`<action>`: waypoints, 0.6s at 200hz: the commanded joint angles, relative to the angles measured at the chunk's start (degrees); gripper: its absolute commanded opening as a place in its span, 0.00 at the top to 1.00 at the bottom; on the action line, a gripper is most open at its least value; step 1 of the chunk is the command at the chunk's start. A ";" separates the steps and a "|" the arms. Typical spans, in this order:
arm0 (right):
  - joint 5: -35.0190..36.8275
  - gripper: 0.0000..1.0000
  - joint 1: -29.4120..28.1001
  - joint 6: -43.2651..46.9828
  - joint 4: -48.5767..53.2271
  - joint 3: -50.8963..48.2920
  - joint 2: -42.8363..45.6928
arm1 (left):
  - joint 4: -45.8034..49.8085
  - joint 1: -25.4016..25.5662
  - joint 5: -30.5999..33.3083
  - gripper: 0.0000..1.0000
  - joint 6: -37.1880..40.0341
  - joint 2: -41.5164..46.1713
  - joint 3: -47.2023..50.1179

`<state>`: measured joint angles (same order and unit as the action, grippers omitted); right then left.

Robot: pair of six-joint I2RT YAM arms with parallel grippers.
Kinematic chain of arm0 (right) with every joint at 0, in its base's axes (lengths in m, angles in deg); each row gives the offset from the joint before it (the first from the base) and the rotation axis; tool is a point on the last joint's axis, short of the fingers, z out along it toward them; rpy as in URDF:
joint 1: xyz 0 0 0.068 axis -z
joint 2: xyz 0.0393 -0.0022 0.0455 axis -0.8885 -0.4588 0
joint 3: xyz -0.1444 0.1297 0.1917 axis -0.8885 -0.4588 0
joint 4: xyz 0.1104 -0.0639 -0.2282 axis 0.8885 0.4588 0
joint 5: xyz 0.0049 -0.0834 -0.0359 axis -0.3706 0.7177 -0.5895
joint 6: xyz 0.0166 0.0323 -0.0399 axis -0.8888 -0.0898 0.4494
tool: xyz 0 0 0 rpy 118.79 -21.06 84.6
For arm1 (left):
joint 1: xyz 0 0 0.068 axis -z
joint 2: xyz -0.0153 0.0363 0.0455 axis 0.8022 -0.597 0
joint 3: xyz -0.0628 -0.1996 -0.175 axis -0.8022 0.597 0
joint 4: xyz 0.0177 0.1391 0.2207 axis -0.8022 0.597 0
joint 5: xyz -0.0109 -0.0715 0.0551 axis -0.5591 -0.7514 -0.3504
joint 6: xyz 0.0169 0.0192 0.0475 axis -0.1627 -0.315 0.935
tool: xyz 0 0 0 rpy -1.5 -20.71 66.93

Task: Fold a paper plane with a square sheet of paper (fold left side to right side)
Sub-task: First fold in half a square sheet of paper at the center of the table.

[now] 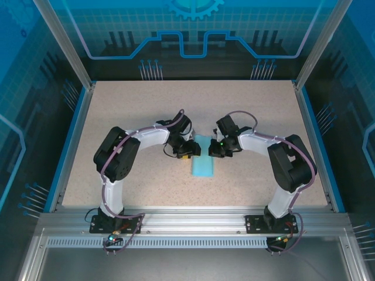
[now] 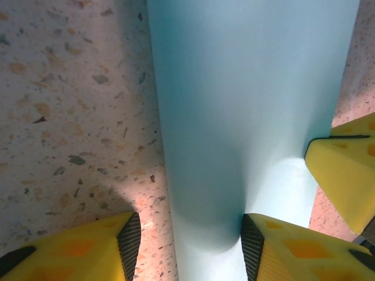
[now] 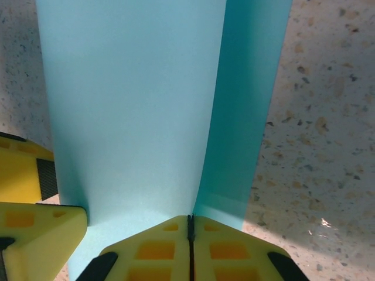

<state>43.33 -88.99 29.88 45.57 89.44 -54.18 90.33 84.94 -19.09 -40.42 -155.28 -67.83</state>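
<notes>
Your thin, light-blue square sheet of paper [image 1: 203, 161] lies doubled over into a narrow strip on the speckled beige bench [image 1: 117, 117], directly between the two hands.

Expect the sheet to be nearly weightless and limp. It will slide on the smooth bench, spring back from any bend that has not been pressed flat, and keep every stray crease you give it. The fold along the sheet's left long edge looks rounded rather than sharp, and on the sheet's right side the upper layer curves up off the lower one.

The left hand [image 2: 190, 234] is spread and holds nothing. It straddles that rounded left edge, one yellow finger [image 2: 76, 254] on the bench just beside the sheet and the other on the sheet.

The right hand [image 3: 190, 246] has its fingers pressed together at the right side of the sheet, just where the upper layer's free edge runs in. Whether that edge is caught between them, you cannot tell.

Take hold only at a free edge or corner, lightly, and pin the sheet before pressing the fold.

Nothing here serves as a container; the sheet rests bare on the bench.
</notes>
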 commanded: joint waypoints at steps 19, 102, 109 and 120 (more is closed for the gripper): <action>1.68 0.87 -0.68 -0.33 2.39 -0.23 -0.56 | 4.70 1.65 3.22 0.49 2.17 -2.26 -2.84; 14.06 0.50 0.35 -1.53 3.12 -4.83 10.79 | 6.89 3.22 5.06 0.48 2.69 -4.63 -4.97; 14.72 0.48 0.63 -2.05 2.61 -5.80 11.98 | 7.14 3.34 5.21 0.48 2.74 -4.80 -5.10; 15.43 0.43 1.14 -2.96 1.94 -6.76 13.57 | 7.39 3.47 5.43 0.48 2.70 -5.00 -5.32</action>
<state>54.28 -88.82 28.85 47.14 85.13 -44.21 95.36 86.97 -14.81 -39.28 -157.60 -72.36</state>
